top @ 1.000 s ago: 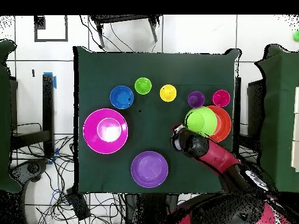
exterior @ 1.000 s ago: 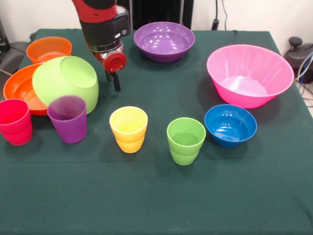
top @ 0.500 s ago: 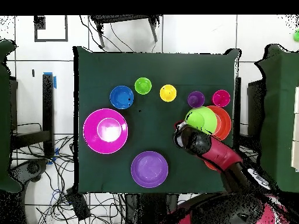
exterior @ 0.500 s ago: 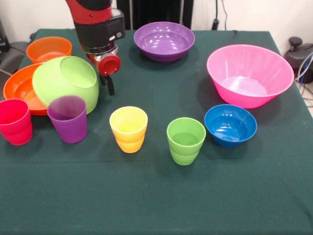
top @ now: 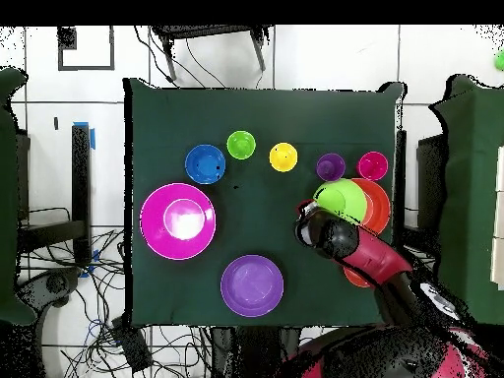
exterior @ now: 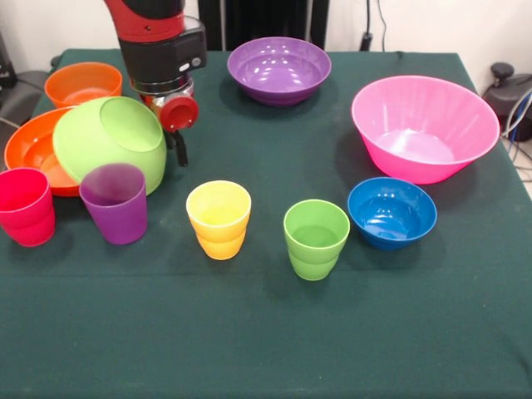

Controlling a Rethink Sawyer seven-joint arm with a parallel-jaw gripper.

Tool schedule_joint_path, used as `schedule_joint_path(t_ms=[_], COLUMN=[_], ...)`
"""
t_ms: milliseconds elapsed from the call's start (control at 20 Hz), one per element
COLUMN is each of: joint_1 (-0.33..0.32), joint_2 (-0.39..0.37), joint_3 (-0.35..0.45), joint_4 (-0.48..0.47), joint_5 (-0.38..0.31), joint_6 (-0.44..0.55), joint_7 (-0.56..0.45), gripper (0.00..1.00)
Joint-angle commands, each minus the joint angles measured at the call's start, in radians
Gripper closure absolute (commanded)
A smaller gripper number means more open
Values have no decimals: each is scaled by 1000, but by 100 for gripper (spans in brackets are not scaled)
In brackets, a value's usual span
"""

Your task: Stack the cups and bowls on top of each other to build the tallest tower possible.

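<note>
The lime green bowl (exterior: 108, 145) lies tipped on its side in the large orange bowl (exterior: 29, 150), its base towards the front camera. My gripper (exterior: 176, 150) hangs at that bowl's right edge, touching or nearly touching it; the overhead view has the gripper (top: 307, 217) beside the lime bowl (top: 340, 200). The red (exterior: 25, 206), purple (exterior: 115, 201), yellow (exterior: 219, 219) and green (exterior: 316, 238) cups stand upright in a row. The purple bowl (exterior: 279, 68), pink bowl (exterior: 424, 125), small blue bowl (exterior: 391, 212) and small orange bowl (exterior: 83, 83) sit upright and apart. No tower is in view.
Dark green cloth covers the table (exterior: 266, 332). The purple cup stands right in front of the lime bowl. Cables and dark equipment (exterior: 507, 91) lie past the table's right edge.
The arm has moved left in the front view, up to the lime green bowl. That bowl has shifted slightly left over the large orange bowl.
</note>
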State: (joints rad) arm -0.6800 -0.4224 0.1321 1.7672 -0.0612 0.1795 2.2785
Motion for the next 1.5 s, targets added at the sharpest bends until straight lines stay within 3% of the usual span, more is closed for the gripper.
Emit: schedule_joint_path(t_ms=[50, 550, 1500], joint_1=[-11, -21, 8], joint_2=[15, -32, -36], joint_3=[41, 45, 15], joint_4=[-74, -52, -69], joint_5=[-35, -32, -23], joint_6=[-11, 32, 21], joint_7=[16, 7, 32], gripper=[0, 0, 0])
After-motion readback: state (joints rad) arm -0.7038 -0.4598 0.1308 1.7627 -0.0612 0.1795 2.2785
